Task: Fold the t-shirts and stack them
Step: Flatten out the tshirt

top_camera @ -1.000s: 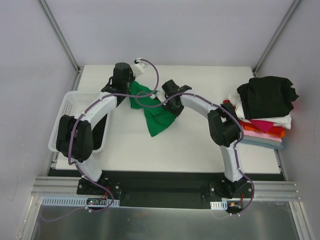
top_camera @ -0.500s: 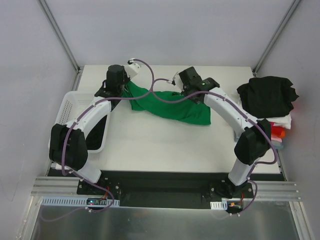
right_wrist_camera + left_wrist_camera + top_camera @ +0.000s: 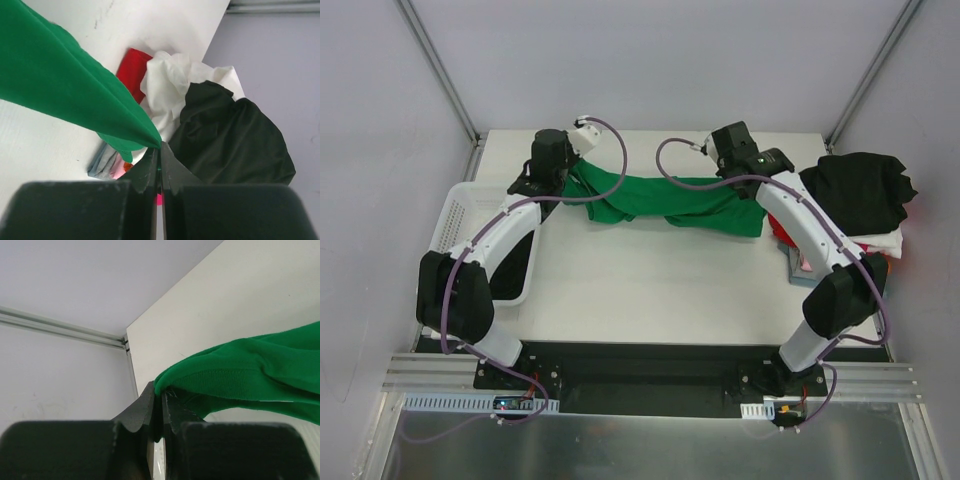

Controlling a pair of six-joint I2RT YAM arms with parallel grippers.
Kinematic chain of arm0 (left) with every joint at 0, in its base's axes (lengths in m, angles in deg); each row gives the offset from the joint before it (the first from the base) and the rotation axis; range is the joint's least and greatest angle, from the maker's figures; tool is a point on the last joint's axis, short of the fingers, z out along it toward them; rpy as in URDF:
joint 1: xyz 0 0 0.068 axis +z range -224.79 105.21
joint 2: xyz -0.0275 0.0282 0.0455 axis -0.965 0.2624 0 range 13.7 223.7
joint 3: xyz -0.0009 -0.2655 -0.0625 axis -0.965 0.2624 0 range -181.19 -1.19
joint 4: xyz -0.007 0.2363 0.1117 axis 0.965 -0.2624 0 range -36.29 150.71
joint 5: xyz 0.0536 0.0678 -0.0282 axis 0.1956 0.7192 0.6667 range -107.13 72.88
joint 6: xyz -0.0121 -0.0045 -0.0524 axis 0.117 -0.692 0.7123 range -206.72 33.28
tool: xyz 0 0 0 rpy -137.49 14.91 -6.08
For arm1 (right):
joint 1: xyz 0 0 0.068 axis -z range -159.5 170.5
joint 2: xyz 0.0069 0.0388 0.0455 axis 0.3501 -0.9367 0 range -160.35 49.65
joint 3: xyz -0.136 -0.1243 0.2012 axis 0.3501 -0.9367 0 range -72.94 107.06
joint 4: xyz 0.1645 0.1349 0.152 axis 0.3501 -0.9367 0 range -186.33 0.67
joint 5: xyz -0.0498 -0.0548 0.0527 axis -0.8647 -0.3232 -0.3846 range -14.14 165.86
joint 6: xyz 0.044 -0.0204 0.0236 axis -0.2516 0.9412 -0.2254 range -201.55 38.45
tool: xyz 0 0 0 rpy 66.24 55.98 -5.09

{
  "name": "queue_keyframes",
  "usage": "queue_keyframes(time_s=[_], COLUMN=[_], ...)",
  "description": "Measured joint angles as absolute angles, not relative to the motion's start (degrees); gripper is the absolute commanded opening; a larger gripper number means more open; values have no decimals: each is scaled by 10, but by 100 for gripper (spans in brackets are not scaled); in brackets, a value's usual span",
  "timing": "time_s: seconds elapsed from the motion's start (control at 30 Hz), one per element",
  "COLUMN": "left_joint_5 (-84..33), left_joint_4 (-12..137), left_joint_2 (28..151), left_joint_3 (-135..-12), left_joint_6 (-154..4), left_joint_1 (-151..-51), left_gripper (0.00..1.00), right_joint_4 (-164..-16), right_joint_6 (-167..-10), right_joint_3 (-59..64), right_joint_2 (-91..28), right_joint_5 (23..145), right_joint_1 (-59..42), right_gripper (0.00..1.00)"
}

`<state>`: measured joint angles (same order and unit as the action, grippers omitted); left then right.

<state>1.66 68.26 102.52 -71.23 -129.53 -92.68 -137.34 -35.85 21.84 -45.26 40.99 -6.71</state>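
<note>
A bright green t-shirt point(image 3: 670, 205) hangs stretched between both grippers over the back of the white table point(image 3: 650, 290). My left gripper point(image 3: 570, 180) is shut on its left end; the left wrist view shows the green t-shirt's point(image 3: 250, 370) thick edge pinched at the left gripper's point(image 3: 159, 390) tips. My right gripper point(image 3: 756, 190) is shut on the right end. In the right wrist view the green t-shirt point(image 3: 60, 90) narrows to a point clamped in the right gripper point(image 3: 160, 149). A stack of t-shirts stands at the right edge, with a black one point(image 3: 855, 190) on top.
A white mesh basket point(image 3: 455, 225) stands at the table's left edge under the left arm. Under the black t-shirt point(image 3: 225, 135) lie a white one point(image 3: 170, 85) and a red one point(image 3: 132, 67). The stack is close to the right of the right gripper.
The right gripper has swung right and back towards the stack, pulling the green t-shirt from a bunch on the table into a long band. The left gripper has shifted slightly left, still holding.
</note>
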Motion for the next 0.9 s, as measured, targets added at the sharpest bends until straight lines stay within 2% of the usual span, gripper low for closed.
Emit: queue_keyframes(time_s=[0.2, 0.47, 0.9], left_joint_5=[29, 44, 74], left_joint_4=[678, 675, 675], left_joint_2=[1012, 1012, 1121], left_joint_3=[-712, -733, -892], left_joint_6=[-1295, -1295, -1313], left_joint_1=[-927, -920, -895], left_gripper=[0, 0, 0], right_joint_4=[-1377, -1365, -1304], right_joint_6=[-353, -325, -282], right_joint_3=[222, 330, 378], right_joint_2=[-435, -438, -457], right_joint_5=[394, 375, 354], right_joint_1=[-46, 4, 30], right_gripper=[1, 1, 1])
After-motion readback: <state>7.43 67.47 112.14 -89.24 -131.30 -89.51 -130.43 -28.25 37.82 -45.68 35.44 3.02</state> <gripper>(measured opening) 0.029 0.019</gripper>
